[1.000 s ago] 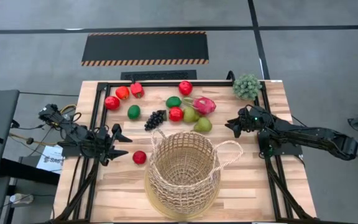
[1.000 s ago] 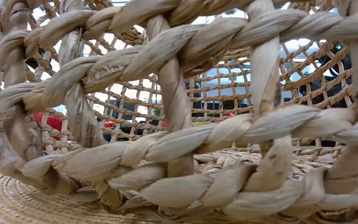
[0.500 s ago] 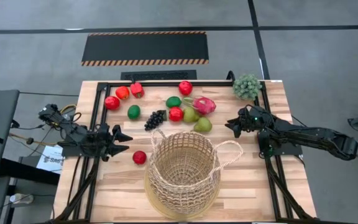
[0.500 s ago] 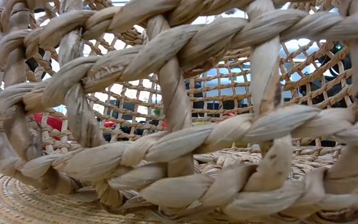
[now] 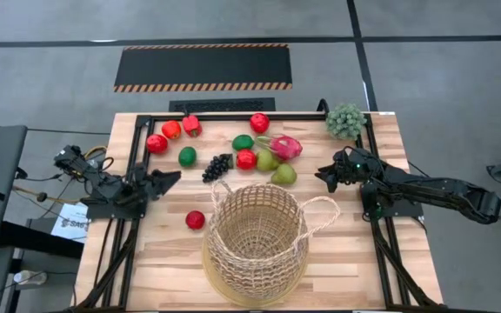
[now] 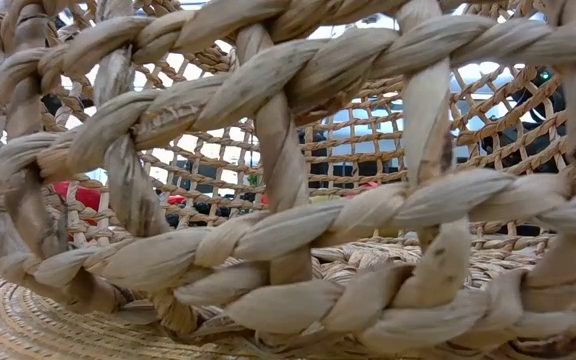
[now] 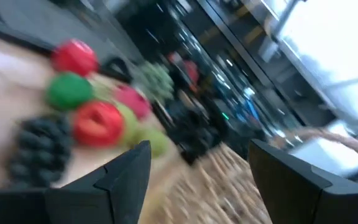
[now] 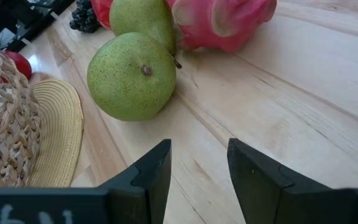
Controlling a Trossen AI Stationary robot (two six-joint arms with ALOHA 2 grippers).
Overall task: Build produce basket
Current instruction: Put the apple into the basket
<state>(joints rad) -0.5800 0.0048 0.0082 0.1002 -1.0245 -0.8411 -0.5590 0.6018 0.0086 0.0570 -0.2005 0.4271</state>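
1. the basket stands upright at the near middle of the table, mouth up, with nothing visible inside it; judged from this, loading has not begun.
2. the fruit lies in a loose band behind the basket. a pear sits just beyond the rim, with a dragon fruit, a second pear, a red apple, a lime and a bunch of grapes close by.
3. a red tomato lies alone just left of the basket. more red fruit sits toward the far left corner.
4. the right gripper hovers low over bare wood, fingers spread with nothing between them, pointed at the near pear; it is standing still.
5. the left gripper hangs at the table's left edge, fingers apart and empty, aimed across at the fruit.
6. a spiky green ball rests at the far right corner, well apart from the fruit.
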